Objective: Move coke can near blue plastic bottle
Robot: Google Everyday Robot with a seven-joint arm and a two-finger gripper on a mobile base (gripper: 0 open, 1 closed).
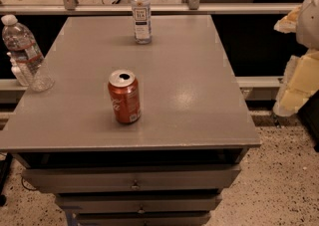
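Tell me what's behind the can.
Table, then the blue bottle at the far edge. The can hides the strip just behind it. The gripper hangs right of the table.

Only a strip of the robot shows, at the far right of the view, off the right side of the desk (209, 95). Uppermost is a rounded shell (311, 16), pale grey-white, smooth and plain. A lumpy cream piece (288, 21) with a yellow-orange tint juts from the shell's left side. Below these is the tool (296, 88), made of blocky cream-yellow segments with flat faces and softened edges. It is paler near the top and a deeper yellow lower down, and its lowest part is whitish and rounded.
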